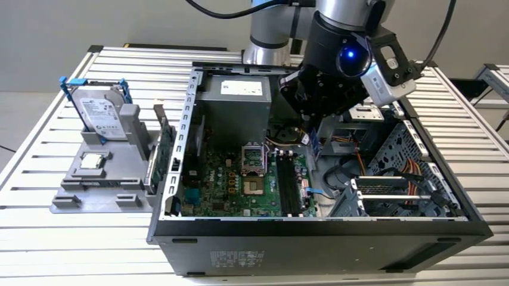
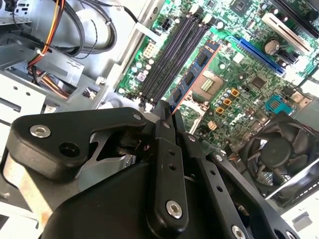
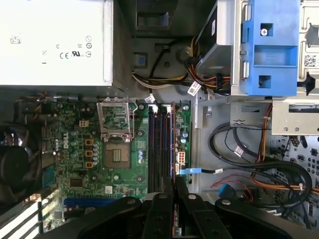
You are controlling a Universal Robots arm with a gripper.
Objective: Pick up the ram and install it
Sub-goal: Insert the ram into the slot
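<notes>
The open black computer case on the ribbed metal bench holds a green motherboard. Above its long dark memory slots, the gripper is clamped on the thin blue ram.

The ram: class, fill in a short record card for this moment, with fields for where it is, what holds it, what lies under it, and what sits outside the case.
ram: blue stick, held edge-on above the motherboard
holder: gripper, shut on the stick's middle
below: black memory slots on the motherboard
install state: stick not yet seated in a slot
outside case: hard drive upright in a grey stand, at the exterior view's left
</notes>
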